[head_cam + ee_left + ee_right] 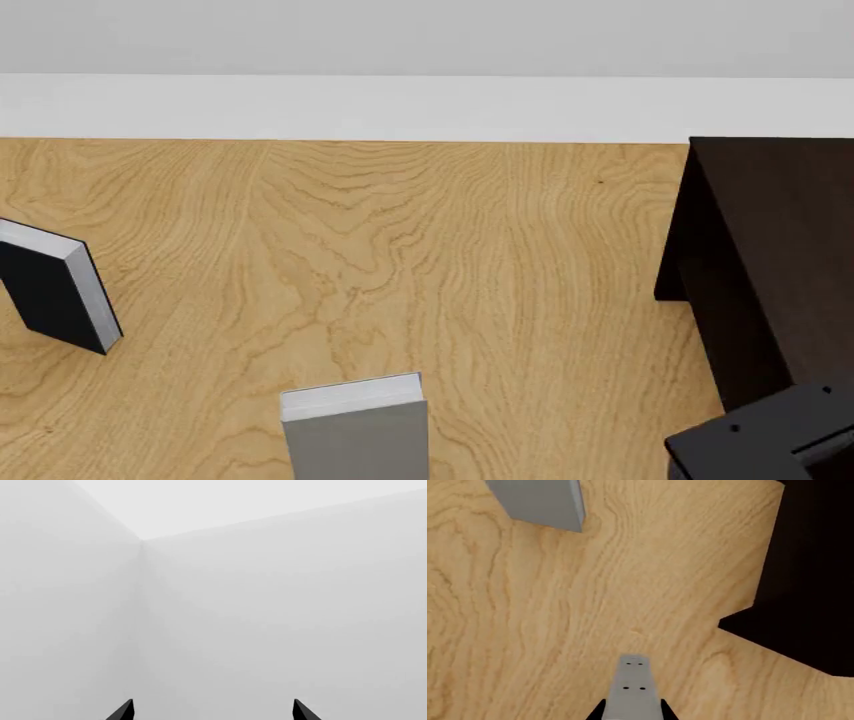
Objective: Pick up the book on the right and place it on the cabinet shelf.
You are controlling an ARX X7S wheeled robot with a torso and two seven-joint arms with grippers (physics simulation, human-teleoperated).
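The left pincer (212, 711) showed only as two black fingertips (123, 711) set wide apart at the edge of its wrist view, gaping open with nothing between them and only a pale grey wall corner (141, 542) ahead. The right pincer (632, 690) appeared in its wrist view as two black tips with a light-grey gripper piece with small dark screw holes between them, seen over the bare light-oak wooden counter (441, 260); whether it was open or closed could not be told, and it touched nothing visible. In the head view the plain light-grey hardcover book (358, 430) with white page edges stood upright on the counter near the front edge, well apart from the right arm's black housing (761, 435) at the lower right. The very dark brown wooden cabinet (774, 260) rose at the counter's right side. A black-covered book (54, 285) with white pages stood tilted at far left.
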